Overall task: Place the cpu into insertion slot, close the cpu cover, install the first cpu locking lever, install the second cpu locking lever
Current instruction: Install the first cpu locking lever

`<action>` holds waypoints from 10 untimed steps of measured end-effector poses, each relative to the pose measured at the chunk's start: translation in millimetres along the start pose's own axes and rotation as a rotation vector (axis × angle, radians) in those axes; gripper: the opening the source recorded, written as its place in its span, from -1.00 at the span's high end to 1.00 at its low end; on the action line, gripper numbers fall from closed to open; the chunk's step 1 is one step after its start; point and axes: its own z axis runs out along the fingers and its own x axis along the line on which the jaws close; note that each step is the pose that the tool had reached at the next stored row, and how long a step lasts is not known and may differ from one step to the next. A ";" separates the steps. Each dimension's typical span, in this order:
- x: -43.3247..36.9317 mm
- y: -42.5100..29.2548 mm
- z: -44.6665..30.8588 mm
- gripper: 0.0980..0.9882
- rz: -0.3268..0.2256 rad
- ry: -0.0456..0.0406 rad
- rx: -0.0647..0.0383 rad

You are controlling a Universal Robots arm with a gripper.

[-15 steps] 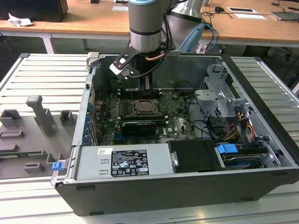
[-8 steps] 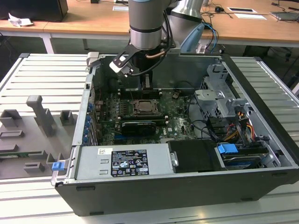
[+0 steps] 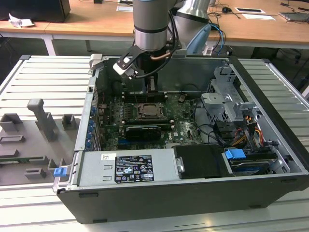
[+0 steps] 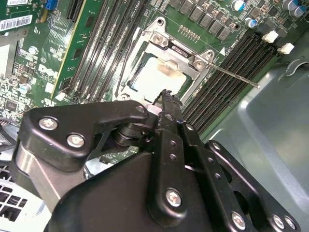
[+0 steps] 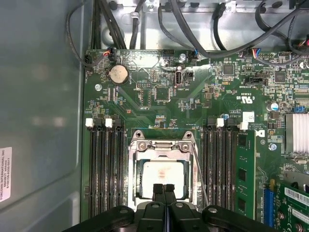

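Gripper [image 5: 164, 187]: fingers pinched together, carrying nothing, tip hanging just over the socket rim. In the exterior view it is sitting at 12 o'clock of the socket [image 3: 152, 111], mid-board.

I'm judging the chip [image 5: 164, 173] as light, rigid and delicate underneath, so I'm treating it as edges-only with no pressing on top.

The chip is lying flat inside the socket. It is a pale silver square with a faint brownish smear on top. The cover [image 5: 161, 146], a shiny thin metal frame, is lying down around it.

One wire lever [image 4: 231, 75] is sticking out free across the memory slots [image 4: 227, 94]. It is probably springy and slick, so I'm reckoning it is best pushed near its end.
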 end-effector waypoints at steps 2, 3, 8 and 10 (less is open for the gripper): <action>0.0 0.0 -0.3 0.98 0.000 0.0001 0.000; 0.0 0.0 -0.7 0.98 0.000 0.0000 0.000; 0.0 0.1 -1.9 0.98 0.000 0.0000 0.000; 0.1 0.1 -2.3 0.98 0.000 0.0001 0.000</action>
